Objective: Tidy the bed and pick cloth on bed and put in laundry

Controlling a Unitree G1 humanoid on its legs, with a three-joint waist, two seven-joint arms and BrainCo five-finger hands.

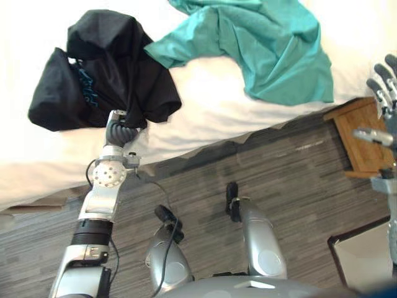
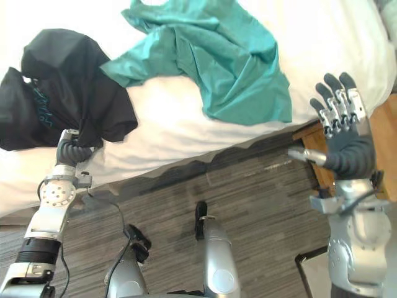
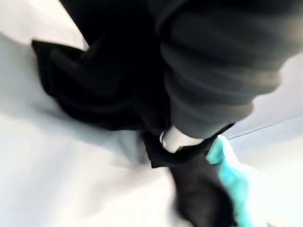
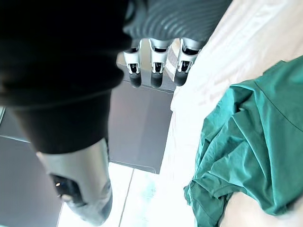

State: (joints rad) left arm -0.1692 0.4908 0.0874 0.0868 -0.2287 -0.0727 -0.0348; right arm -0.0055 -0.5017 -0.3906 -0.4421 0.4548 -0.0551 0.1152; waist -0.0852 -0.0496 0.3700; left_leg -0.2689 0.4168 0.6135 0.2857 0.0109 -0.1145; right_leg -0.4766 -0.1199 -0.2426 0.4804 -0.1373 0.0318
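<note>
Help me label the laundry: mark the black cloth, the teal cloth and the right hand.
black cloth (image 1: 105, 68), left eye view, bunched middle.
teal cloth (image 1: 267, 49), left eye view, creased middle.
right hand (image 2: 348, 152), right eye view, middle of the hand.

The bed (image 1: 205, 105) spans the far part of the scene, with the floor (image 1: 291, 180) before it. On the bed at left, close to its near edge, lies the bunched garment (image 1: 105, 68). The left hand (image 1: 119, 127) meets that garment's near side from below. Right of it and farther back lies the spread garment (image 1: 267, 49), one sleeve touching the bunched one and its right corner at the bed's edge. A small stand (image 1: 360, 136) sits on the floor at right, beside the bed. The right hand (image 2: 347, 146) hangs above the stand, apart from both garments.
</note>
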